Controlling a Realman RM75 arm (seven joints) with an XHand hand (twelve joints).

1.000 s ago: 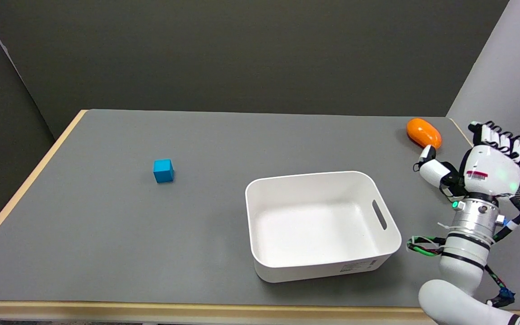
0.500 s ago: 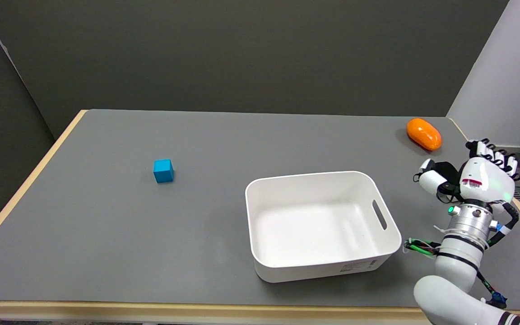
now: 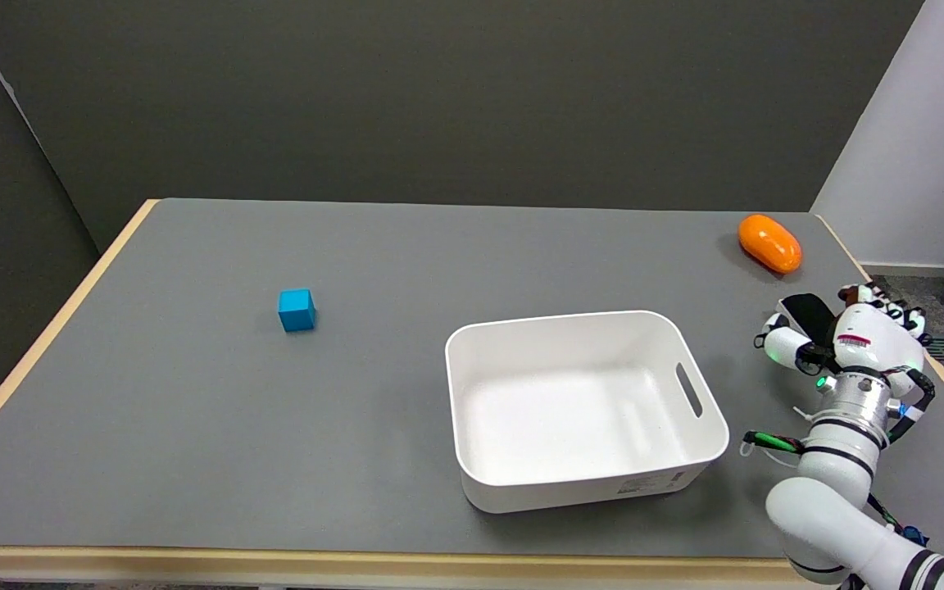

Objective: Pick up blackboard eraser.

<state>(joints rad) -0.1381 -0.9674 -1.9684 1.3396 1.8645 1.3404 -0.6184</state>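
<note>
In the head view, the right hand sat low over the grey desk near its right edge, its back turned to the camera, directly above a flat black blackboard eraser whose far corner stuck out from under it; whether the fingers were closed on the eraser or merely over it could not be told. A white rectangular plastic bin stood just left of the hand, an orange oval object lay beyond the eraser near the desk's far right corner, and a small blue cube rested well apart on the left.
</note>
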